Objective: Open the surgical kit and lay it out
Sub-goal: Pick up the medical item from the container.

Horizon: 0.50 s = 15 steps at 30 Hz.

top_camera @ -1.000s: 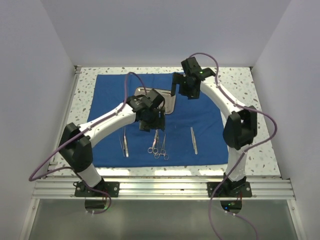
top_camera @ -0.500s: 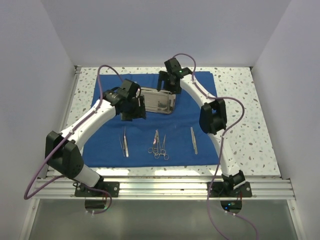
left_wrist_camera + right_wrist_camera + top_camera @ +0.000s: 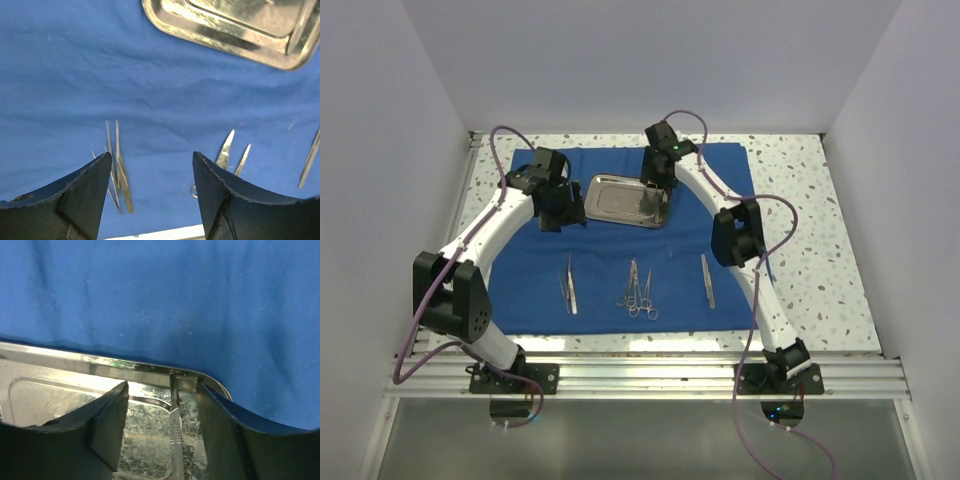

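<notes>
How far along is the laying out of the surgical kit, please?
Done: the blue cloth lies spread flat, with tweezers, ring-handled instruments and a second pair of tweezers in a row near its front edge. In hand: the right gripper, open, straddles a thin instrument lying in the steel tray; the left gripper hovers open over the cloth. Left: probably lifting that instrument out to the row.

R gripper (image 3: 161, 390) hung w/ jaws apart over a corner of the steel tray (image 3: 60, 364), a thin silver instrument (image 3: 175, 437) lying inside btwn the fingers, blue cloth (image 3: 175, 300) beyond the rim.
</notes>
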{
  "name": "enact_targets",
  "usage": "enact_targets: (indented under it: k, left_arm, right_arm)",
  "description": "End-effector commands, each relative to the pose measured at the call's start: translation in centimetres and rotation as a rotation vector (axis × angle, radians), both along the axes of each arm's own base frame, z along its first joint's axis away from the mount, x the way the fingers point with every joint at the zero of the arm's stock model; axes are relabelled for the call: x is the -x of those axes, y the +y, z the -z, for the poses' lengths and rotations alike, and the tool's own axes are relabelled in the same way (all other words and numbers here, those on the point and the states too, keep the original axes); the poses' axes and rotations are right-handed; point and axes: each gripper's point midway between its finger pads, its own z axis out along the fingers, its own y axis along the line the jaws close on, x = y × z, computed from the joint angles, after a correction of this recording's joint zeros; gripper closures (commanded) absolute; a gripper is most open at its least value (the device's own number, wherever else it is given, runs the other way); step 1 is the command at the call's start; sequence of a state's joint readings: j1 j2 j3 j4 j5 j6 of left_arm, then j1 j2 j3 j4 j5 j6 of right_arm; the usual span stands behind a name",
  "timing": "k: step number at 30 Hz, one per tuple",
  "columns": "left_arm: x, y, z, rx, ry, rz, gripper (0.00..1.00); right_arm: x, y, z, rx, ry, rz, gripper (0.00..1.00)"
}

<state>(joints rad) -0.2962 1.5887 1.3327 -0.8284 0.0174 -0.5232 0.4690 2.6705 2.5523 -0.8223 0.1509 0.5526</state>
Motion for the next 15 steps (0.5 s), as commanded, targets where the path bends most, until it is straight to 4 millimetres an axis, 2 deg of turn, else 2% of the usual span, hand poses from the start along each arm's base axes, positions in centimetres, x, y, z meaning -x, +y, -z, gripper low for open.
enact_targets:
  k: [1, 9, 15]
  left_arm:
    - [-1.2, 0.5, 0.5, 0.026, -0.025, 0.035, 0.31]
    - [-1.8, 2.4, 1.9, 0.043, -0.013, -0.003, 0.33]
    - [-1.3, 3.4, 2.9, 0.042, 0.001, -0.028, 0.34]
  right_arm:
    - [-0.1, -0.3, -0.3, 0.052, -0.017, 0.007, 0.41]
    - [2.9, 0.1, 2.0, 0.162, 0.064, -0.037, 0.56]
    - [4.8, 0.0, 3.7, 0.223, 0.133, -0.072, 0.67]
